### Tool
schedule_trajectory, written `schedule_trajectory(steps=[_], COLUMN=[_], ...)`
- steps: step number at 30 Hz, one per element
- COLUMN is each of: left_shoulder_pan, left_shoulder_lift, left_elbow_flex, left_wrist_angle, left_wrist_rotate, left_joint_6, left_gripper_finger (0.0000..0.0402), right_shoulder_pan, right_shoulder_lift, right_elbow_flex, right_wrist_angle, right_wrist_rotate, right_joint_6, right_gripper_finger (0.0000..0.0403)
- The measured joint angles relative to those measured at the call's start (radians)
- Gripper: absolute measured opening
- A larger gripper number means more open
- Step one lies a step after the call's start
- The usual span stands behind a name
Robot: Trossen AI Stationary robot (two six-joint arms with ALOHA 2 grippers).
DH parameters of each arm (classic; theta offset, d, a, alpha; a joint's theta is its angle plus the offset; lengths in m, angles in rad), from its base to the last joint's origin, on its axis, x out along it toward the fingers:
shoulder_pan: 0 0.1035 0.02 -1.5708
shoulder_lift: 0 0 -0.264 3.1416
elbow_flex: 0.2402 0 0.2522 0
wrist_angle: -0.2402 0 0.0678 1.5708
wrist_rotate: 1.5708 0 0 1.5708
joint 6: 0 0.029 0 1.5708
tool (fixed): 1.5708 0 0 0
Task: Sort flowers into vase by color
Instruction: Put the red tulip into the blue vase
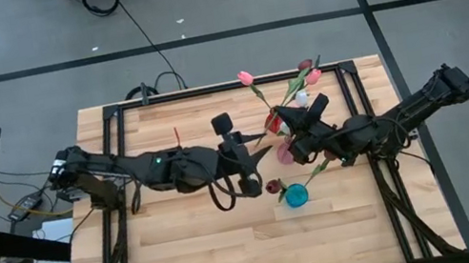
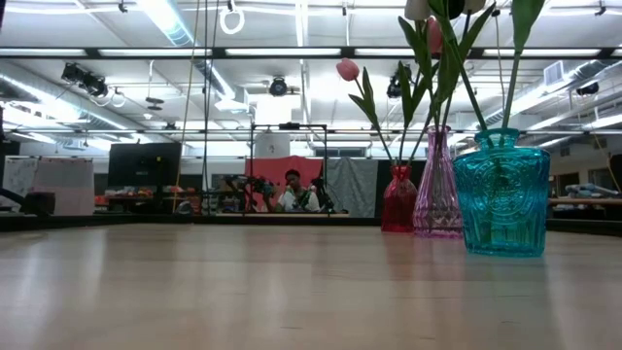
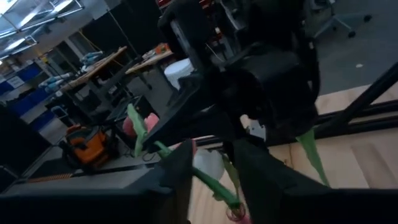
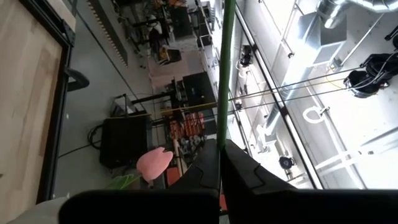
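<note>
Three vases (image 2: 439,185) lined up on your table (image 1: 189,256), right gripper (image 4: 221,163) pinched tight on a green tulip stem (image 4: 224,68), left gripper (image 3: 214,171) loosely straddling the same stem, can't tell if it's gripping.

From above we see the desk (image 1: 198,254) at frame centre with both arms meeting near its middle. The left tool (image 1: 241,155) sits just left of centre; the right tool (image 1: 297,130) is right of it, among the flowers (image 1: 246,78). A blue vase (image 1: 296,196) stands just below them, holding a maroon tulip (image 1: 273,186).
</note>
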Motion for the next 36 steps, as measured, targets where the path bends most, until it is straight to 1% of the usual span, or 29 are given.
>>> schedule_trajectory(steps=[2,4,5,6,11,15,20,24,27,30,34,36], left_shoulder_pan=[0.006,0.006,0.006,0.006,0.006,0.006,0.004,0.006,0.012,0.013,0.012,0.012], left_shoulder_lift=[0.0,0.0,-0.001,-0.001,-0.002,-0.005,-0.027,-0.056,-0.057,-0.055,-0.055,-0.053], left_elbow_flex=[0.0,0.0,0.0,0.0,0.0,0.0,0.0,0.0,0.0,-0.001,-0.001,-0.001], left_wrist_angle=[-0.001,-0.005,-0.006,-0.006,-0.014,-0.014,0.001,0.044,0.105,0.193,0.285,0.324], left_wrist_rotate=[-0.002,-0.005,-0.007,-0.007,-0.022,-0.021,-0.028,-0.062,-0.067,-0.066,-0.049,-0.023], left_joint_6=[0.0,0.002,0.007,0.016,0.027,0.044,0.064,0.126,0.18,0.247,0.304,0.323], left_gripper_finger=[0.0088,0.0039,0.0021,0.0013,0.0006,0.0004,0.0003,0.0002,0.0001,0.0001,0.0001,0.0001], right_shoulder_pan=[0.004,0.009,0.012,0.014,0.033,0.051,0.077,0.099,0.115,0.133,0.162,0.172], right_shoulder_lift=[0.0,0.0,0.0,0.0,0.0,0.0,0.0,0.0,0.0,0.0,0.0,0.0], right_elbow_flex=[0.0,0.0,0.0,0.0,0.0,0.0,0.0,0.0,0.0,0.0,0.0,0.0], right_wrist_angle=[0.001,0.0,0.0,0.0,0.005,0.011,0.069,0.157,0.216,0.259,0.297,0.299], right_wrist_rotate=[0.001,0.007,0.008,0.009,0.012,0.011,0.01,-0.004,-0.025,-0.072,-0.111,-0.139], right_joint_6=[0.0,0.0,0.005,0.012,0.026,0.024,0.051,0.052,0.052,0.076,0.138,0.19], right_gripper_finger=[0.0012,0.002,0.0025,0.0031,0.0059,0.0066,0.007,0.0089,0.0112,0.013,0.0137,0.0135])
